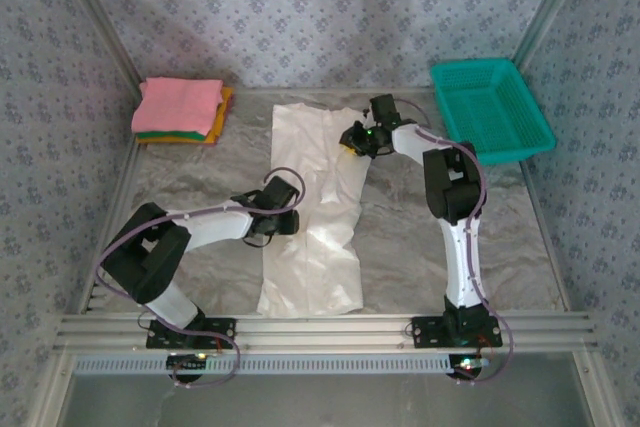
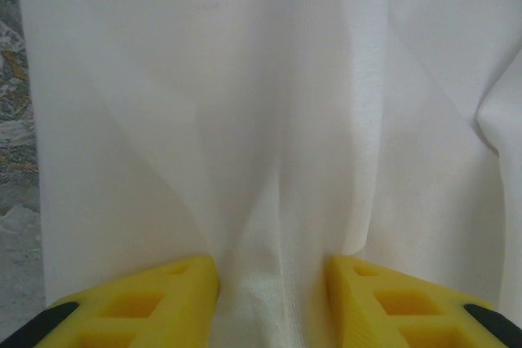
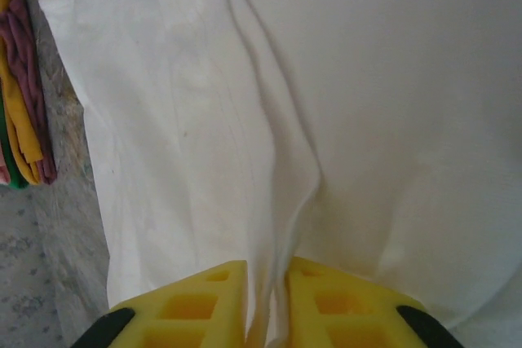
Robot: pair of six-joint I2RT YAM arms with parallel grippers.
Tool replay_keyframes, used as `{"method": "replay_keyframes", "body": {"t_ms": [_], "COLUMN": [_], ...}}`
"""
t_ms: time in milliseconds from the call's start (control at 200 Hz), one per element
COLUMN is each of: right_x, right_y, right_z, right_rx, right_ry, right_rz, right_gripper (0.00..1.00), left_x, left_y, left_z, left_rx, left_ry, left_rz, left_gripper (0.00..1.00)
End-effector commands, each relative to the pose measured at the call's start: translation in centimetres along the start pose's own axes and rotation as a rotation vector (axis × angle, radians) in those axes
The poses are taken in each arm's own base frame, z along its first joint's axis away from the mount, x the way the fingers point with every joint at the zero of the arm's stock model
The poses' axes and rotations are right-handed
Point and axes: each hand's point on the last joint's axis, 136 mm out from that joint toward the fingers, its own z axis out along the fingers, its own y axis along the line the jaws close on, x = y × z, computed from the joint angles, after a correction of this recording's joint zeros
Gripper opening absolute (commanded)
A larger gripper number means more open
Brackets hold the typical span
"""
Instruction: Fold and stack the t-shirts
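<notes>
white t-shirt (image 1: 312, 217) lies as a long strip mid table (image 1: 420, 247). left gripper (image 2: 273, 287) is part open over the cloth at its left edge, right gripper (image 3: 267, 283) is clamped on a right-edge fold, likely ready for the next fold.

One thin white cotton t-shirt (image 1: 320, 257) is counted. Four folded cloth shirts are counted in one pile: one pink folded shirt (image 1: 178, 102), one green folded shirt (image 1: 158, 134), one orange folded shirt (image 1: 220, 115) and one maroon folded shirt. Five shirts are counted in all. One teal plastic mesh basket (image 1: 492, 112) is counted. Two black and white robot arms are counted, the left arm (image 1: 205, 227) and the right arm (image 1: 458, 257). Two grippers with yellow fingers are counted, the left gripper (image 2: 273, 283) and the right gripper (image 3: 265, 283).
</notes>
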Motion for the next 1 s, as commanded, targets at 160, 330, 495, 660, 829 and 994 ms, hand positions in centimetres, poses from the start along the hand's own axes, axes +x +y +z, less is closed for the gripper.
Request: {"method": "replay_keyframes", "body": {"t_ms": [160, 330, 495, 660, 829, 994], "right_x": [-0.6, 1.8, 3.0, 0.4, -2.3, -3.4], "right_y": [4.4, 9.0, 11.9, 11.4, 6.4, 1.4], "right_z": [0.5, 4.1, 5.2, 1.3, -3.8, -6.8], "right_rx": [0.008, -0.047, -0.112, -0.109, -0.024, 0.049], "right_ry": [-0.024, 0.059, 0.129, 0.077, -0.025, -0.084], "right_rz": [-0.118, -0.225, -0.259, -0.290, -0.242, -0.150], "right_gripper": [0.00, 0.05, 0.34, 0.37, 0.37, 0.37], "left_x": [3.4, 2.9, 2.7, 1.8, -2.3, -9.1], "left_y": [2.5, 2.5, 2.4, 1.9, 0.3, -3.2], "left_z": [1.5, 1.6, 1.9, 1.5, -0.9, -5.8], "left_rx": [-0.095, -0.100, -0.106, -0.098, -0.035, 0.150], "left_ry": [0.102, 0.086, 0.081, 0.067, -0.042, -0.170], "left_rz": [0.007, 0.018, 0.029, 0.043, 0.055, 0.062], "left_gripper": [0.41, 0.41, 0.43, 0.45, 0.45, 0.49]}}
